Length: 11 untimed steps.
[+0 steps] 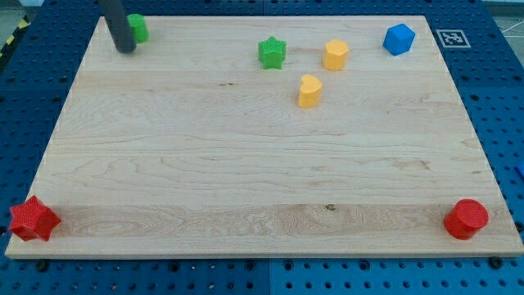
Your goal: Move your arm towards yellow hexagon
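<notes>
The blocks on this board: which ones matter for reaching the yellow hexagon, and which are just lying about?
In the job:
yellow hexagon
my tip, at the view's top left, far from it

Lying about:
yellow heart
green star
green block beside my tip
blue block
red star
red cylinder

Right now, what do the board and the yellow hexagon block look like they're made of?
The pale board looks like unfinished or matte wood: grain lines and a small knot show. The yellow hexagon block looks like matte plastic, possibly 3D-printed, given its faintly ridged sides; I can't be sure.
</notes>
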Each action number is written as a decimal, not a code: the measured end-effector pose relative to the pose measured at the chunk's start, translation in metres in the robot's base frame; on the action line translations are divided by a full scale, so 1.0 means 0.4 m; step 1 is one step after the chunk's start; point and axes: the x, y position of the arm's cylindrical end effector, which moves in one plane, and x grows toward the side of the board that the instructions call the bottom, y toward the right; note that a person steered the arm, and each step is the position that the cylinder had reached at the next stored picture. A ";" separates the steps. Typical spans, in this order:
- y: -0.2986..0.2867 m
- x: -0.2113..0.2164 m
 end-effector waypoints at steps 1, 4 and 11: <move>0.064 0.211; 0.324 0.289; 0.949 0.206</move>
